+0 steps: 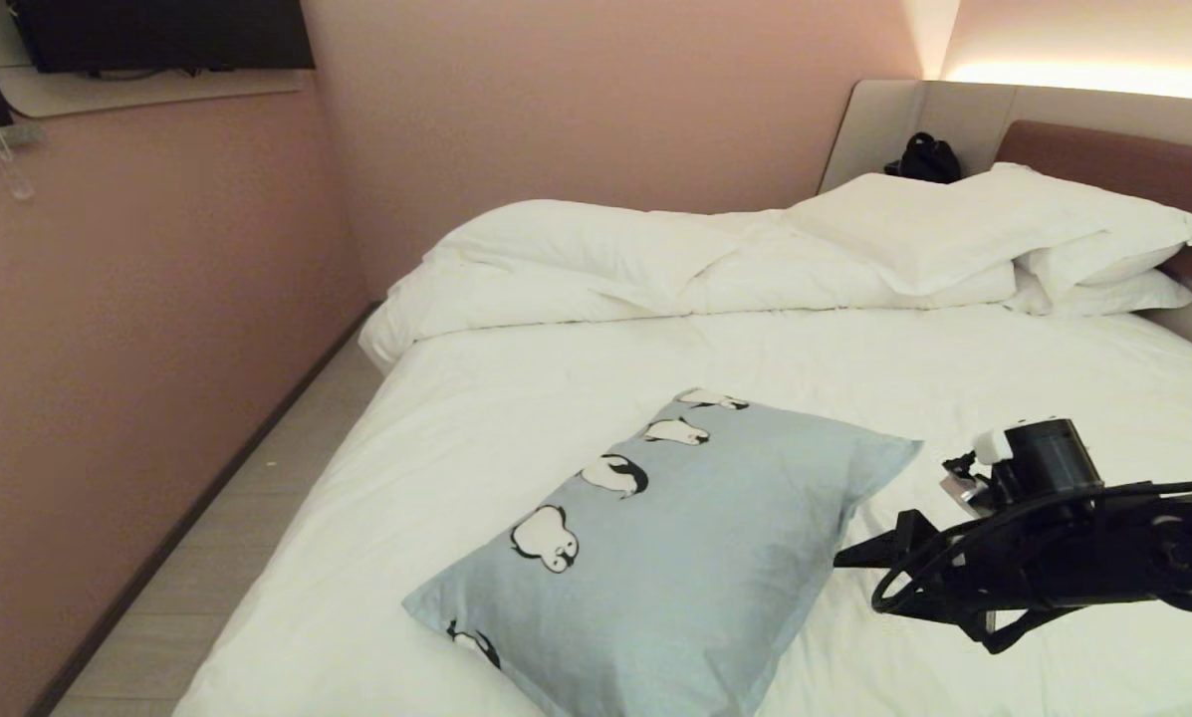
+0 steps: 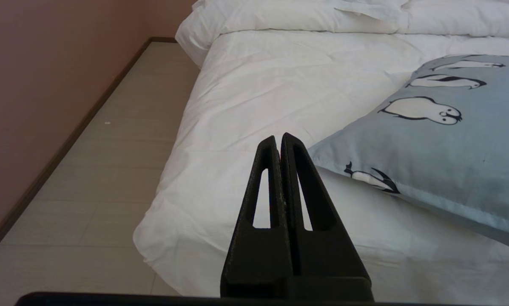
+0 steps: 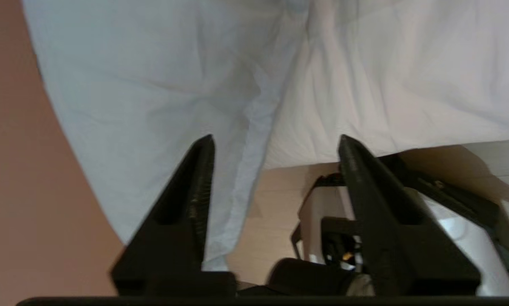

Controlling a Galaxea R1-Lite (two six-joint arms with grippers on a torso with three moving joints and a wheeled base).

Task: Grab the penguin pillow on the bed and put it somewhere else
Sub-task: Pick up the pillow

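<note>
We see the bed (image 1: 576, 358) filling most of the head view, its white sheet spread flat and running to the near edge, where the floor (image 1: 257, 498) strip lies between it and the pink wall (image 1: 157, 299). A rumpled white duvet (image 1: 596, 259) is bunched across the far side, and to its right two plain white pillows (image 1: 1083, 239) are stacked against the brown headboard (image 1: 1123, 164). A small black bag (image 1: 922, 159) sits on the beige surround behind them.

The penguin pillow (image 1: 685, 558) lies flat on the sheet in the near half of the bed, turned at an angle, with its row of black-and-white penguins along the side toward the wall. One corner points toward the right arm.

The right arm reaches in from the right, low over the sheet, just beside the pillow's right edge. We find the right hand (image 3: 275, 142) with its two fingers standing well apart; in its wrist view the pale blue fabric and the white sheet lie past the fingertips, and nothing is held between them. Whether a finger touches the pillow we cannot tell.

The left hand (image 2: 278, 138) shows only in its own wrist view, near the bed's near corner, its fingers pressed together and holding nothing, apart from the penguin pillow (image 2: 450, 140).
</note>
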